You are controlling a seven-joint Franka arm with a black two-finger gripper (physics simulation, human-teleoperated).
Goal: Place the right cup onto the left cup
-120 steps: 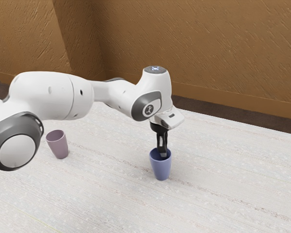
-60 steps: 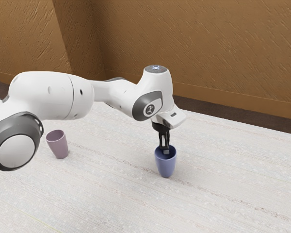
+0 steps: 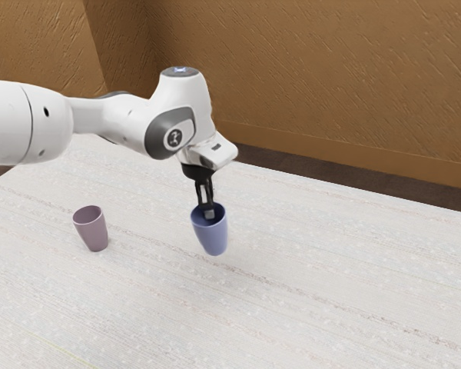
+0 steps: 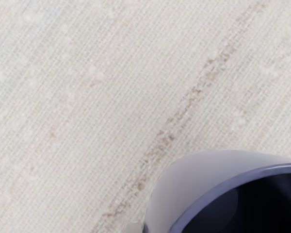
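My gripper point(image 3: 208, 213) is shut on the wall of the blue cup point(image 3: 213, 236) at its rim, one finger inside the cup. The cup hangs slightly tilted, mouth up, over the table. Off toward the exterior view's left, the mauve cup point(image 3: 92, 230) stands upright on the table, mouth up and apart from the blue one. In the wrist view, the blue cup point(image 4: 184, 182) shows its dark inside at the lower edge, and part of a finger point(image 4: 133, 227) of the gripper is beside its outer wall.
The pale, streaked table point(image 3: 307, 307) extends under both cups. A brown textured wall point(image 3: 323, 69) rises behind the table's far edge.
My hand has carried the blue cup toward the exterior view's left and higher in that view, nearer the mauve cup. The cup leans more than before. The mauve cup has stayed put.
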